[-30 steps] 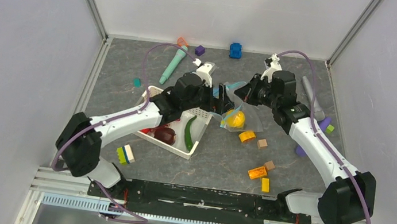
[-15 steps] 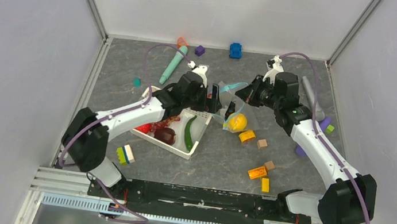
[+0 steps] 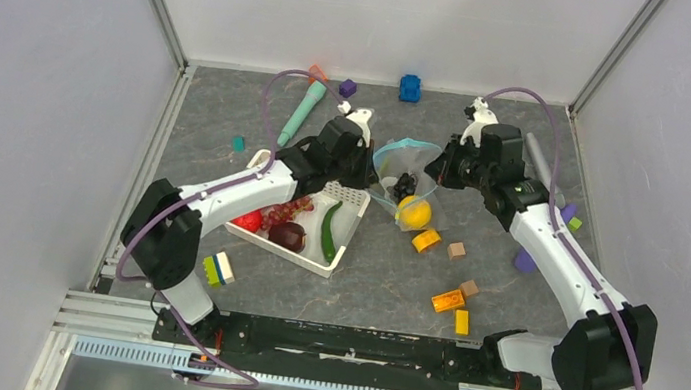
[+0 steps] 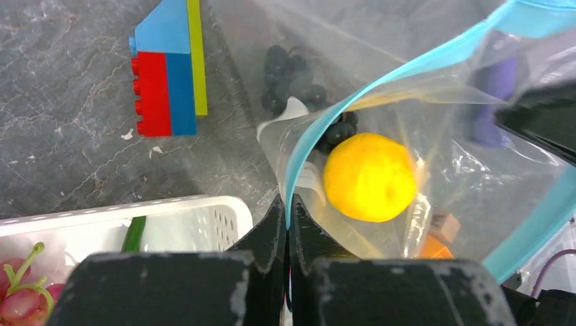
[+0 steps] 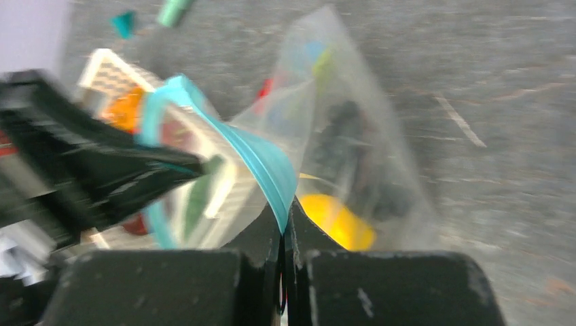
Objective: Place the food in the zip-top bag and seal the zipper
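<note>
The clear zip-top bag hangs between my two grippers with its mouth spread. Its light-blue zipper runs up from my left gripper, which is shut on that strip. My right gripper is shut on the opposite stretch of the zipper. A yellow fruit and dark grapes lie inside the bag. In the top view the yellow fruit sits low in the bag. A red fruit, a maroon one and a green pod lie in the white basket.
An orange piece and wooden blocks lie right of the bag. A building block shows through the plastic. A teal marker-shaped toy, small cubes and a blue toy lie near the back wall.
My left gripper, open over the bag before, has shut on the zipper strip. Dark grapes now lie in the bag. The bag mouth has spread wider between the grippers.
</note>
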`<state>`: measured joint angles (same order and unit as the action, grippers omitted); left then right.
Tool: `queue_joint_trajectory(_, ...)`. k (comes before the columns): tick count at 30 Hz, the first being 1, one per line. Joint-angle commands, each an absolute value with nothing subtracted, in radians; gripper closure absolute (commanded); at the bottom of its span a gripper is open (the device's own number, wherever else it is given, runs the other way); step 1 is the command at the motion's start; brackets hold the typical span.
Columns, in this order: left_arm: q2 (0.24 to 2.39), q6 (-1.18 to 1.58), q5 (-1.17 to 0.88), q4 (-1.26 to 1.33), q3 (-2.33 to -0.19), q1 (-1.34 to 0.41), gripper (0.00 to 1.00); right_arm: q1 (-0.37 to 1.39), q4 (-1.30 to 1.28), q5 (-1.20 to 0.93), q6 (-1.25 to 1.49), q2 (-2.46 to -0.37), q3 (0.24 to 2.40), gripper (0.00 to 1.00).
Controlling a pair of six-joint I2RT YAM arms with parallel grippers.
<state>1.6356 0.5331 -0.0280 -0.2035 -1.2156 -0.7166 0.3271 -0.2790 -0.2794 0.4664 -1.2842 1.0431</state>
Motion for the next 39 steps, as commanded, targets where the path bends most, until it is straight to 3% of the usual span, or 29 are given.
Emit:
queue_joint_trajectory(1, 1.56, 0.497, -0.069, -0.179, -1.299, -0.719, 0.98, 0.324, -0.488, -0.014, 0.259, -1.327, 1.129, 0.98)
queue_joint_trajectory(3, 1.563, 0.499, -0.098, -0.18, -1.322, -0.719, 0.98, 0.324, -0.515, 0.151, 0.24, -1.331, 1.129, 0.97)
queue_joint_trajectory(7, 1.587, 0.512, -0.118, -0.181, -1.379, -0.722, 0.98, 0.324, -0.535, 0.284, 0.215, -1.331, 1.162, 0.94)
queue_joint_trajectory(15, 1.701, 0.541, -0.109, -0.235, -1.506, -0.724, 0.95, 0.324, -0.47, 0.084, 0.218, -1.302, 1.201, 0.76)
queue_joint_trajectory(16, 1.712, 0.543, -0.119, -0.234, -1.517, -0.724, 0.94, 0.324, -0.463, 0.066, 0.22, -1.3, 1.197, 0.78)
queue_joint_trajectory(18, 1.738, 0.545, -0.139, -0.233, -1.532, -0.724, 0.89, 0.324, -0.434, 0.068, 0.24, -1.298, 1.18, 0.96)
queue_joint_trajectory(19, 1.746, 0.546, -0.145, -0.234, -1.544, -0.724, 0.89, 0.324, -0.413, 0.065, 0.248, -1.295, 1.173, 1.0)
queue_joint_trajectory(21, 1.764, 0.543, -0.148, -0.246, -1.56, -0.724, 0.86, 0.324, -0.389, 0.057, 0.257, -1.298, 1.172, 1.0)
queue_joint_trajectory(23, 1.771, 0.534, -0.135, -0.264, -1.573, -0.723, 0.67, 0.323, -0.375, 0.024, 0.259, -1.3, 1.176, 1.0)
queue_joint_trajectory(25, 1.755, 0.517, -0.123, -0.273, -1.568, -0.723, 0.27, 0.324, -0.373, 0.003, 0.259, -1.304, 1.184, 1.0)
queue_joint_trajectory(26, 1.744, 0.503, -0.117, -0.273, -1.559, -0.722, 0.01, 0.323, -0.372, 0.003, 0.259, -1.305, 1.186, 1.0)
queue_joint_trajectory(32, 1.61, 0.388, -0.139, -0.293, -1.467, -0.723, 0.0, 0.324, -0.374, -0.057, 0.254, -1.295, 1.181, 1.0)
queue_joint_trajectory(39, 1.324, 0.33, -0.08, -0.364, -1.208, -0.721, 0.0, 0.324, -0.372, -0.083, 0.241, -1.3, 1.173, 1.0)
